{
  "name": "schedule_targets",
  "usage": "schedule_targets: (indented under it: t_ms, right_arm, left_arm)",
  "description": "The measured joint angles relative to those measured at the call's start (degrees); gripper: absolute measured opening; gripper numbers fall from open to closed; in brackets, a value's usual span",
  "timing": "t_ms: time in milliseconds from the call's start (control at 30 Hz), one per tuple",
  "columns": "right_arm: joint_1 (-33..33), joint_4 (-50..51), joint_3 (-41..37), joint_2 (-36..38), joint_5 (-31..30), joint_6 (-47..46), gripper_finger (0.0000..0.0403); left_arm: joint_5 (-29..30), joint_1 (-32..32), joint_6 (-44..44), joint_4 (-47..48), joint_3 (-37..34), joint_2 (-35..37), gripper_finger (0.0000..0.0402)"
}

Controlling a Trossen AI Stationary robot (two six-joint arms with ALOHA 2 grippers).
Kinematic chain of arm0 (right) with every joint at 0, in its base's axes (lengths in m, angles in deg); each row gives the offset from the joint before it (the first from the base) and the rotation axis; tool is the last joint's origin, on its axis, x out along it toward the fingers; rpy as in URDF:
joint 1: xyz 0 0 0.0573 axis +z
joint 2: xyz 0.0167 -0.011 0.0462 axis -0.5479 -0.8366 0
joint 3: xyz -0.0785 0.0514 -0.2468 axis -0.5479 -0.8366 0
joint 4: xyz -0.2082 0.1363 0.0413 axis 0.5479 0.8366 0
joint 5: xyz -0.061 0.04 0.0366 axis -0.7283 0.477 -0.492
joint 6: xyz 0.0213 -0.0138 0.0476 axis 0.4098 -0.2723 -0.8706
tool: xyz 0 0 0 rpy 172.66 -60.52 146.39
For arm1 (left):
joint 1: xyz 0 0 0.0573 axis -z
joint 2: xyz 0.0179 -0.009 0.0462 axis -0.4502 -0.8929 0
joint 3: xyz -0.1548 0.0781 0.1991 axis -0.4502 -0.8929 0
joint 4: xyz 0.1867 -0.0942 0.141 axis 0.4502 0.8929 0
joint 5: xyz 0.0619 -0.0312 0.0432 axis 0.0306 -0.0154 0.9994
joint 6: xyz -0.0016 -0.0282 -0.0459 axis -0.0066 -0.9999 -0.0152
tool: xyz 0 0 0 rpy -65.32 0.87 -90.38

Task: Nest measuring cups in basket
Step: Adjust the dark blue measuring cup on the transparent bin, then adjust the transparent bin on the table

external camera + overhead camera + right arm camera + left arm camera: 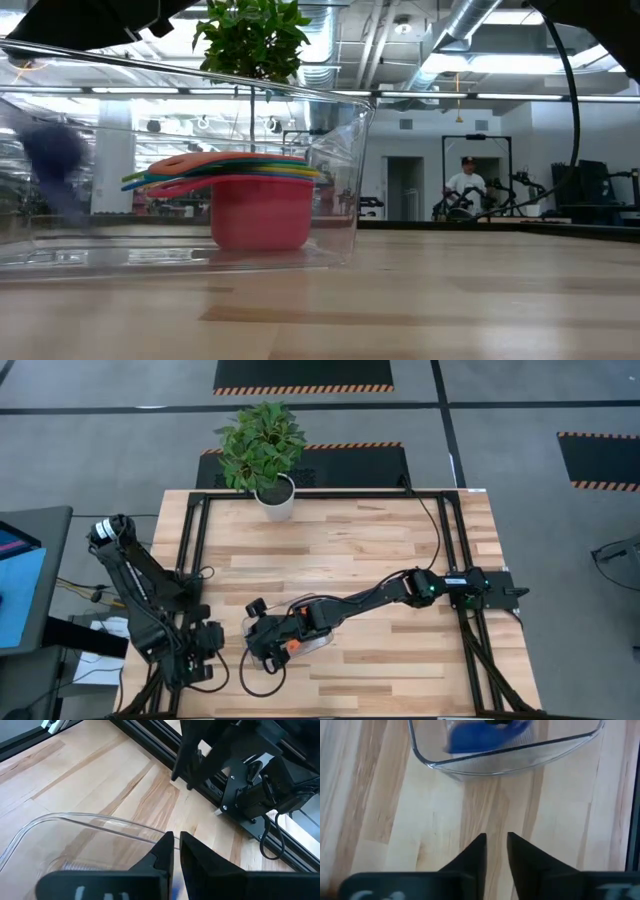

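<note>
The clear basket (340,180) lies on the near left part of the table (322,644). Inside it stands a nested stack of measuring cups (262,212): a red one at the bottom, with orange, yellow, green and blue handles fanned on top. My right gripper (175,842) reaches down over the basket's rim (100,822) and is slightly open above a dark blue cup (55,160), which shows blurred at the basket's other end. My left gripper (496,842) waits low beside the basket (510,757), its fingers a narrow gap apart and touching nothing. My right gripper has released the dark blue cup from its two fingers, slanting down from above. Only a blue sliver (174,888) shows between them, and the fingers hold no part of the cup. The cup (480,735) is falling inside the basket, apart from the stack.
A white pot with a green plant (276,500) stands at the table's far edge. A black frame rail (190,560) runs along the left side, close to my left arm. Bare wood lies right of the basket. A person (468,185) sits far back in the room.
</note>
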Motion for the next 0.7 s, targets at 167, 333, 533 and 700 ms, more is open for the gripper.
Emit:
schedule_targets:
  t_ms: [167, 333, 533, 700]
  right_arm:
    - [0.00, 0.09, 0.02, 0.01, -0.06, 0.00, 0.0055]
    - [0.00, 1.02, 0.02, 0.11, -1.59, 0.02, 0.0055]
    - [1.34, 10.68, 0.13, 2.26, -11.86, -2.99, 0.0055]
    - [2.68, 30.34, -0.04, 4.48, -16.45, -13.58, 0.0054]
  left_arm:
    - [2.57, -0.02, 0.97, 0.04, 0.00, 0.00, 0.0111]
    - [2.83, -0.02, -0.78, 0.03, 0.00, 0.00, 0.0145]
    - [2.87, -0.02, -6.83, 0.01, 0.00, 0.02, 0.0155]
    - [3.85, -0.02, -8.34, -2.10, -0.02, 0.04, 0.0155]
